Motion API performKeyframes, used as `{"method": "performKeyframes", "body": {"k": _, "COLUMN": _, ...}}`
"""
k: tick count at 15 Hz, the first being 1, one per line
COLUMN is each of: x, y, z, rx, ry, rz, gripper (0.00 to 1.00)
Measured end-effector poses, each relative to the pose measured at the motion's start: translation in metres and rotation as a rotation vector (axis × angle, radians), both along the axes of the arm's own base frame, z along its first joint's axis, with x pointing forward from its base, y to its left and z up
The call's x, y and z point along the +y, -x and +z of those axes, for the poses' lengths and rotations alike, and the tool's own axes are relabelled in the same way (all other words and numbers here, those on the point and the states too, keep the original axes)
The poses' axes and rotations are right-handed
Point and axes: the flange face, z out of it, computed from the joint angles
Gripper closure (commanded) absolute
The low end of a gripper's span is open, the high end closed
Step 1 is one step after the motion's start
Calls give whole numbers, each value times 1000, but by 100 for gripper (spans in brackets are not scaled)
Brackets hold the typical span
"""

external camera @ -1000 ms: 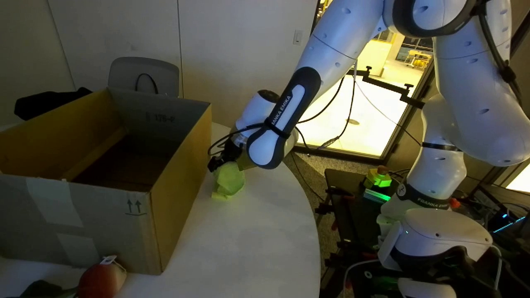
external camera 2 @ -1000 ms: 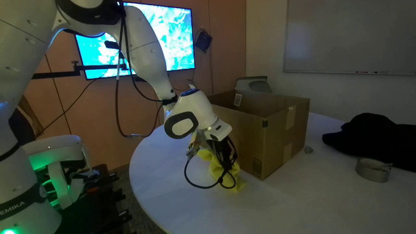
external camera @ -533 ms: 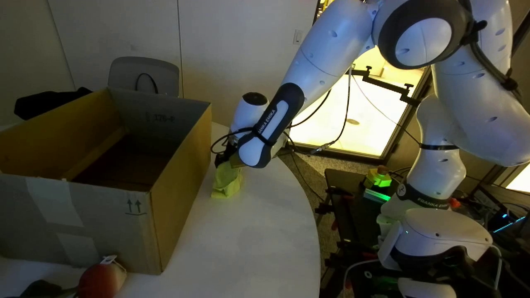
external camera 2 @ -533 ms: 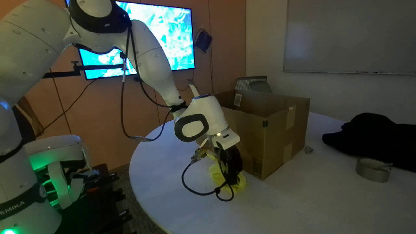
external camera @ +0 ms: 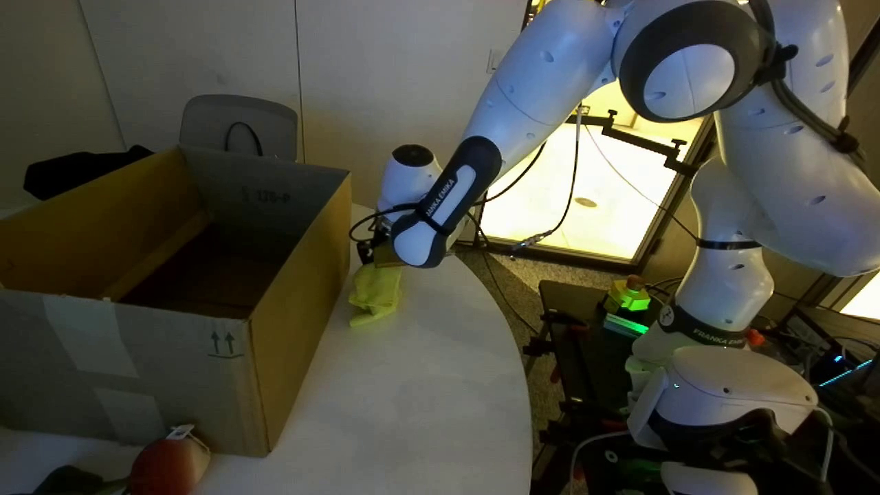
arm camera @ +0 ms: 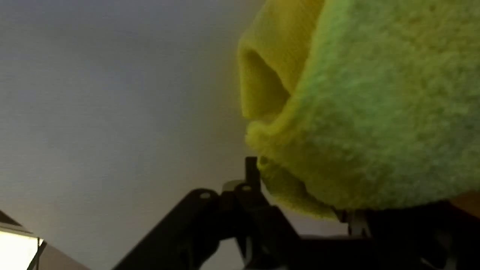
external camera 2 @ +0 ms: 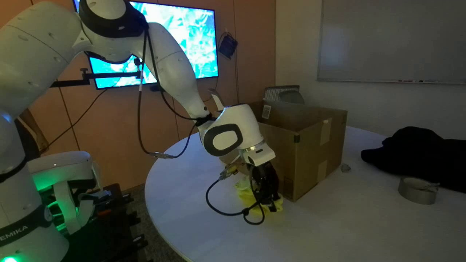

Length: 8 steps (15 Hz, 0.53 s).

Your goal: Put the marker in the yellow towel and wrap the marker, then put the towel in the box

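Your Panda arm [external camera: 536, 96] angles down beside the cardboard box [external camera: 295, 309].
Your gripper [external camera 2: 271, 205] touches the yellow towel [external camera: 376, 292], clamped or not I can't see; white table [external camera: 412, 385] under box, chair [external camera: 240, 110] beyond.

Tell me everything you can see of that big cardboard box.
The box is rectangular and open-topped, of what looks like brown cardboard. An outer face carries light tape strips and two printed arrows pointing up; in an exterior view, a white label shows on an inner wall. It stands upright on the white table, beside the yellow towel; whether they touch is unclear.
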Motion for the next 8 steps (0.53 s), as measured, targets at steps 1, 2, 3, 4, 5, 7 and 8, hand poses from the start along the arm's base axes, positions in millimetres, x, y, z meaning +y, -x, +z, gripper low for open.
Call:
{"method": "performKeyframes", "body": {"k": 1, "x": -7, "y": -1, "z": 8, "rx": -10, "ry": 19, "rz": -11, "gripper": 14}}
{"method": "performKeyframes", "body": {"k": 2, "x": -14, "y": -3, "z": 18, "rx": -22, "ry": 40, "rz": -19, "gripper": 6}}
{"method": "performKeyframes", "body": {"k": 3, "x": -20, "y": -4, "z": 31, "rx": -34, "ry": 63, "rz": -17, "gripper": 1}}
{"method": "performKeyframes", "body": {"k": 4, "x": -23, "y": -5, "z": 44, "rx": -43, "ry": 81, "rz": -5, "gripper": 0}}
{"method": "performKeyframes", "body": {"k": 5, "x": -24, "y": -6, "z": 57, "rx": -49, "ry": 95, "rz": 16, "gripper": 0}}
{"method": "performKeyframes", "body": {"k": 7, "x": -18, "y": -7, "z": 81, "rx": -51, "ry": 109, "rz": 83, "gripper": 0}}
{"method": "performKeyframes", "body": {"k": 8, "x": -12, "y": -8, "z": 92, "rx": -51, "ry": 110, "rz": 129, "gripper": 0}}
